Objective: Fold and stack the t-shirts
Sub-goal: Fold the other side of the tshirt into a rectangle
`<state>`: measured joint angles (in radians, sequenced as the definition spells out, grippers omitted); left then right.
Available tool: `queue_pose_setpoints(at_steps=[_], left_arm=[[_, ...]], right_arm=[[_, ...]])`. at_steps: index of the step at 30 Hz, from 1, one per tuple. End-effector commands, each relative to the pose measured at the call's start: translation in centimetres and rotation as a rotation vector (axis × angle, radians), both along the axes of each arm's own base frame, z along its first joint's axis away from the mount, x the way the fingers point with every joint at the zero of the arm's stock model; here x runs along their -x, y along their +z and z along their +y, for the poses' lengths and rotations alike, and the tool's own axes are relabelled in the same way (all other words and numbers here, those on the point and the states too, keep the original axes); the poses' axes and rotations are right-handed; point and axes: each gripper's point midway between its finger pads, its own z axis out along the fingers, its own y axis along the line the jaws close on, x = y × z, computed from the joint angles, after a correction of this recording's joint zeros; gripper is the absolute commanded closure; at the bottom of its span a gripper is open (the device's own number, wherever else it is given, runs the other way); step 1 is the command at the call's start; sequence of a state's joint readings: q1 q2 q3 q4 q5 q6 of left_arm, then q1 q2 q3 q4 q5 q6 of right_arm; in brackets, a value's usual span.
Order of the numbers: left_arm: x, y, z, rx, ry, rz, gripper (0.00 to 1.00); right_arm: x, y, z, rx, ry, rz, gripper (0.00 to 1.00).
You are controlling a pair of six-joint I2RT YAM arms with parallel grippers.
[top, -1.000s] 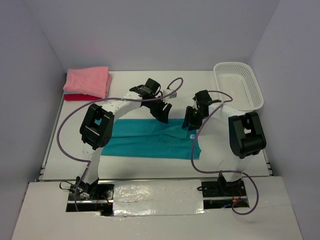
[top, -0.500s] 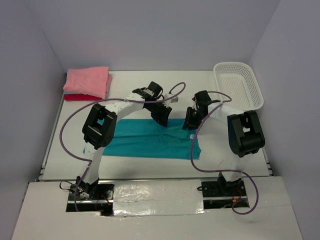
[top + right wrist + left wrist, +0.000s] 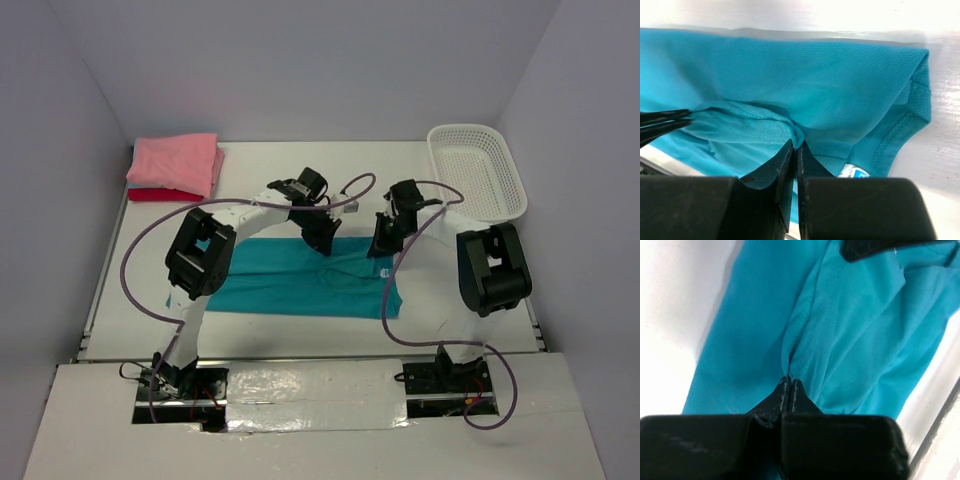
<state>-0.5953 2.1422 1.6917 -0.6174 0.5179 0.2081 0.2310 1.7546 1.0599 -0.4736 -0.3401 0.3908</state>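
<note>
Across the middle of the counter (image 3: 260,160) lies the teal-blue t-shirt (image 3: 290,285), folded into a long band running left to right, with its collar label (image 3: 856,172) at the right end. It looks like thin sports mesh: light, limp and a little slick. It would probably sag between any 2 grips, so a pinched ridge or a hemmed edge is the best hold. The left hand (image 3: 790,383) is clamped tight on a raised crease near the band's far edge. The right hand (image 3: 796,145) is likewise closed on a fold near the collar. Both arms reach forward and bend inward, wrists tipped down, hands near each other. Far left, a salmon pink t-shirt (image 3: 175,160) sits folded on a crimson red t-shirt (image 3: 150,194); the white lattice basket (image 3: 480,175) stands far right.
</note>
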Motion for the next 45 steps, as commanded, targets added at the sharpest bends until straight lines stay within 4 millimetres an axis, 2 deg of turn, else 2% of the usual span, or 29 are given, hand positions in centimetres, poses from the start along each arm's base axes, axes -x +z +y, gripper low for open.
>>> queue_pose_setpoints(at_steps=[1,2,3,5,10,12,15,18,21,23,25,26,27,28,29,30,31,32,33,35,36,38,40,41,42,44,45], left_arm=[[2.1,3.6,-0.3,0.107,-0.122,-0.044,1.00],[3.1,3.0,0.3,0.107,-0.167,-0.053,1.00],[3.6,3.9,0.5,0.123,-0.191,-0.078,1.00],[4.6,3.8,1.0,0.131,-0.230,-0.081,1.00],[7.6,2.5,1.9,0.117,-0.375,-0.043,1.00],[8.9,2.0,2.2,0.113,-0.431,-0.022,0.96],[10.8,1.3,2.5,0.092,-0.523,0.010,0.80],[11.7,1.3,3.5,0.068,-0.588,0.014,0.74],[12.2,1.5,4.7,0.036,-0.637,-0.005,0.70],[12.0,1.5,5.4,0.000,-0.653,-0.027,0.68],[11.7,1.8,5.8,-0.028,-0.652,-0.050,0.66],[11.6,2.1,5.8,-0.031,-0.648,-0.060,0.65],[11.4,2.3,5.8,-0.033,-0.643,-0.068,0.63],[11.1,2.4,5.6,-0.034,-0.635,-0.080,0.63],[10.8,2.6,5.4,-0.038,-0.608,-0.082,0.62],[10.3,2.8,5.4,-0.037,-0.587,-0.091,0.62],[10.0,3.0,5.3,-0.030,-0.570,-0.094,0.63],[9.7,3.6,5.1,-0.005,-0.540,-0.085,0.64],[8.8,4.1,5.6,0.021,-0.499,-0.078,0.64],[7.9,5.6,5.9,0.089,-0.429,-0.047,0.65],[6.5,5.9,7.0,0.097,-0.366,-0.046,0.65],[5.2,6.8,8.3,0.107,-0.289,-0.047,0.65],[4.0,6.7,10.4,0.103,-0.204,-0.043,0.65],[3.6,7.1,11.2,0.103,-0.177,-0.061,0.65],[2.7,7.1,12.6,0.096,-0.134,-0.075,0.65],[2.5,6.8,14.1,0.086,-0.077,-0.063,0.65],[1.9,7.1,15.4,0.082,-0.038,-0.081,0.65]], right_arm=[[0.3,2.8,0.6,-0.040,0.037,-0.073,0.89],[0.7,3.7,0.8,-0.051,0.042,-0.094,0.89],[1.9,3.4,1.0,-0.052,0.057,-0.078,0.89],[3.1,4.1,1.1,-0.052,0.071,-0.090,0.86],[7.4,2.6,1.2,-0.060,0.112,-0.029,0.80],[8.6,2.0,1.0,-0.066,0.120,-0.008,0.76],[10.4,1.9,1.4,-0.107,0.152,0.025,0.61],[11.9,2.7,1.8,-0.148,0.198,0.032,0.50],[12.8,4.6,1.7,-0.169,0.231,-0.007,0.49],[13.2,6.6,2.0,-0.199,0.256,-0.061,0.49],[12.7,8.8,2.3,-0.226,0.264,-0.141,0.52],[12.2,9.6,2.4,-0.233,0.263,-0.177,0.53],[11.6,10.1,2.5,-0.233,0.242,-0.200,0.58],[10.2,10.7,2.7,-0.234,0.226,-0.255,0.62],[9.4,10.2,2.9,-0.232,0.211,-0.250,0.68],[8.2,10.2,3.0,-0.219,0.192,-0.263,0.83],[7.0,9.9,3.0,-0.204,0.164,-0.261,0.91],[6.2,8.1,3.0,-0.178,0.148,-0.203,0.98],[4.6,8.3,3.2,-0.167,0.137,-0.226,1.00],[3.6,7.2,4.1,-0.172,0.142,-0.199,1.00],[3.1,6.1,4.8,-0.172,0.152,-0.166,1.00],[3.5,5.4,6.2,-0.180,0.195,-0.143,1.00],[4.3,4.1,7.2,-0.178,0.223,-0.119,1.00],[5.4,3.3,7.6,-0.177,0.239,-0.093,1.00],[5.7,2.8,7.8,-0.182,0.241,-0.084,1.00],[7.7,1.6,7.8,-0.188,0.246,-0.041,1.00],[7.9,1.6,8.0,-0.197,0.234,-0.047,1.00]])
